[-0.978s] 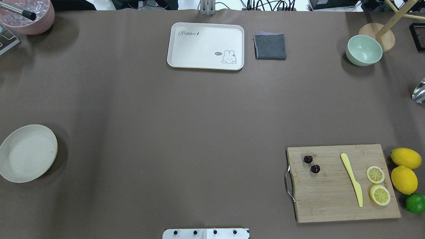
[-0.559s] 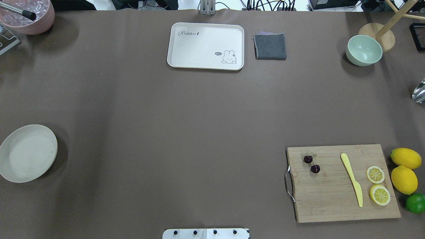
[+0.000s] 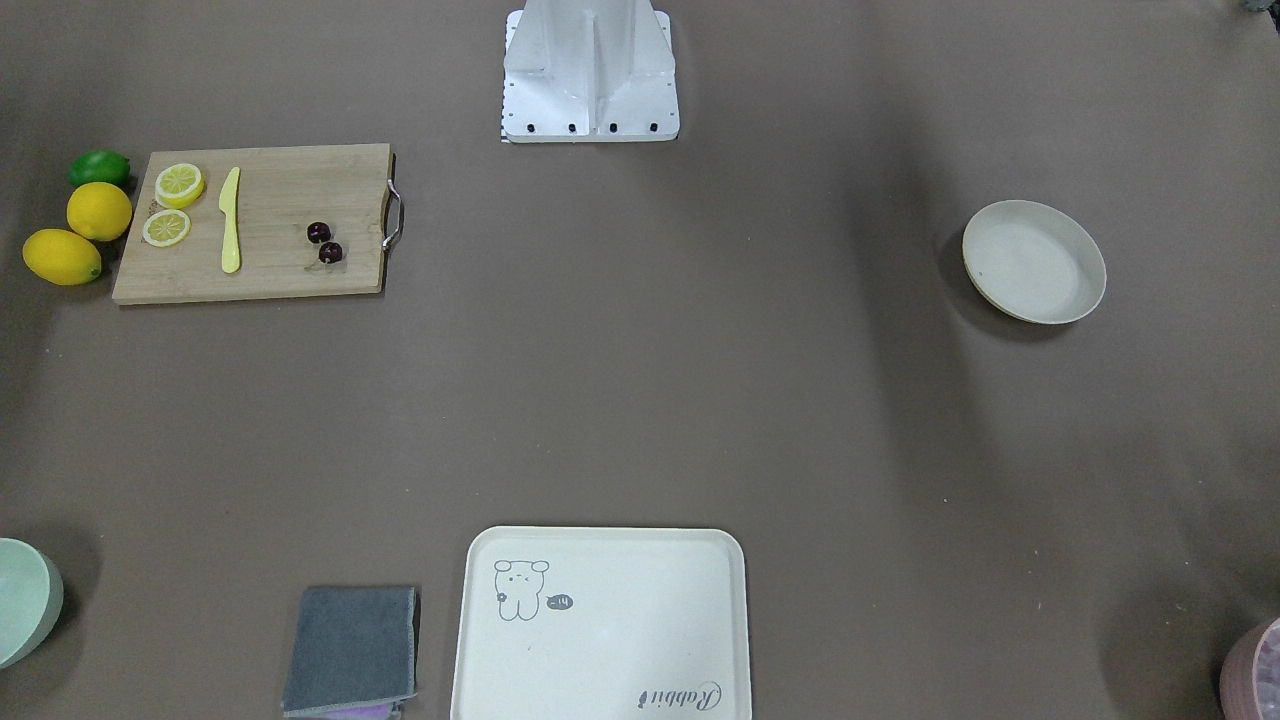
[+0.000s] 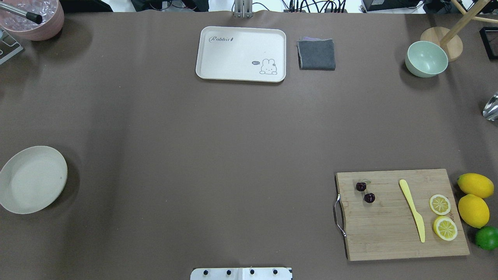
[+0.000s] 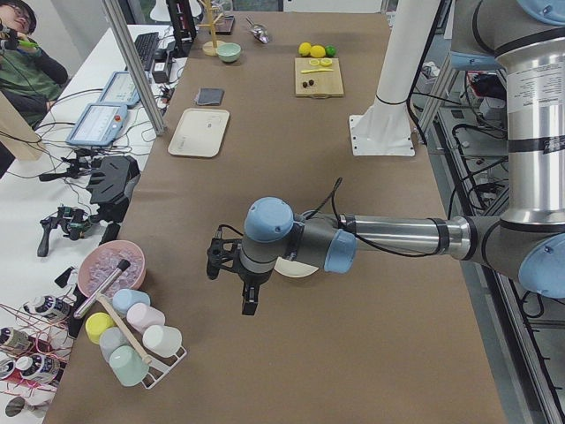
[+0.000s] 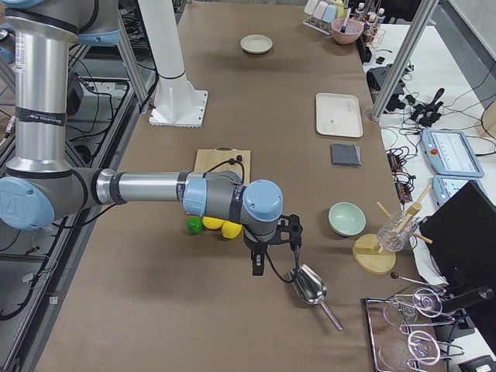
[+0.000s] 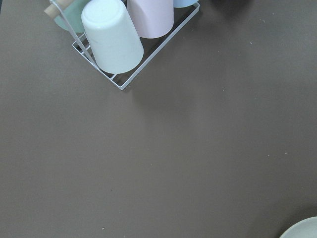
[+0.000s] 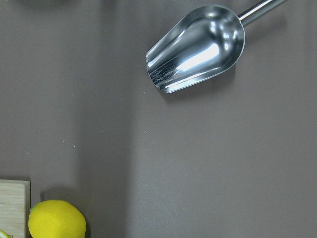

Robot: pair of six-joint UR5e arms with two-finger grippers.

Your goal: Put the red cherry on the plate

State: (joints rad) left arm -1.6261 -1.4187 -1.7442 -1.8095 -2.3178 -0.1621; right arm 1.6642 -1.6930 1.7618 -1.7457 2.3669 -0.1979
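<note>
The red cherry [image 4: 365,192], two dark glossy fruits, lies on the left part of a wooden cutting board [image 4: 389,229] at the near right; it also shows in the front view [image 3: 324,243]. The cream plate [image 4: 33,179] rests bare at the table's far left edge [image 3: 1033,262]. My left gripper [image 5: 248,299] hangs over the table end beyond the plate, which the arm partly hides. My right gripper [image 6: 258,265] hovers past the lemons, beside a metal scoop [image 8: 195,48]. Only the side views show the grippers, so I cannot tell whether either is open or shut.
On the board lie a yellow knife [image 4: 412,210] and two lemon slices [image 4: 442,216]. Two lemons [image 4: 474,198] and a lime [image 4: 487,237] sit right of it. A rabbit tray [image 4: 241,53], grey cloth [image 4: 316,54] and mint bowl [image 4: 426,58] line the far side. A cup rack [image 7: 124,34] stands near the left gripper.
</note>
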